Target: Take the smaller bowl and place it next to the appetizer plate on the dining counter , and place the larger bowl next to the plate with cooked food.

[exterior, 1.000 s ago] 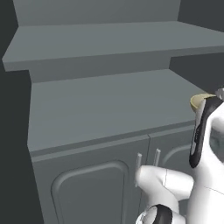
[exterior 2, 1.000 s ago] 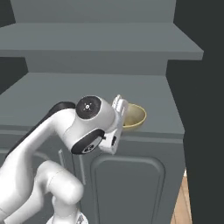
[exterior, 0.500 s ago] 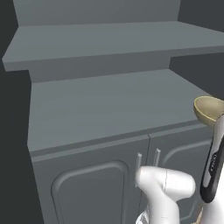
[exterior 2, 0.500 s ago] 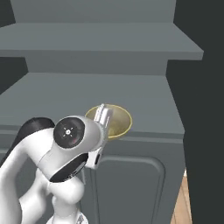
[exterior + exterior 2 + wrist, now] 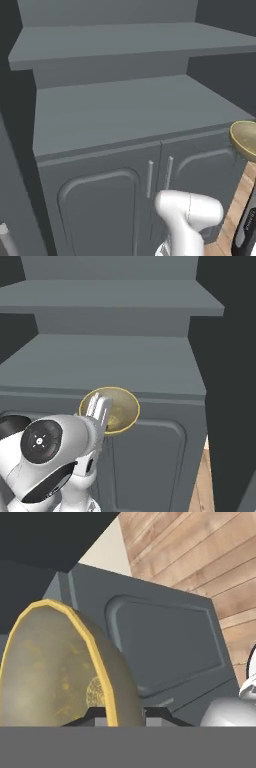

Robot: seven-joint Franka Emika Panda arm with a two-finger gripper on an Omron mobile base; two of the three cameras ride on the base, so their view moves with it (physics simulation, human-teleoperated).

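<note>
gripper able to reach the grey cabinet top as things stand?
Probably yes, but not free-handed: the gripper is shut on a tan-gold bowl held off the cabinet's front edge. The grey cabinet top lies right beside it, nothing between.

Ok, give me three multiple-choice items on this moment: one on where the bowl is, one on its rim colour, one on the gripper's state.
1. Where is the bowl?
A. flat on the cabinet top
B. held up in front of the cabinet
C. on the wooden floor

2. What colour is the bowl's rim?
A. yellow
B. blue
C. red

3. How does the gripper stand?
A. wide open, clear of the bowl
B. shut on nothing
C. shut on the bowl

Answers: 1 B, it hangs tilted before the cabinet's doors; 2 A, a light yellow edge rings it in the hand view; 3 C, the fingers pinch its rim.
</note>
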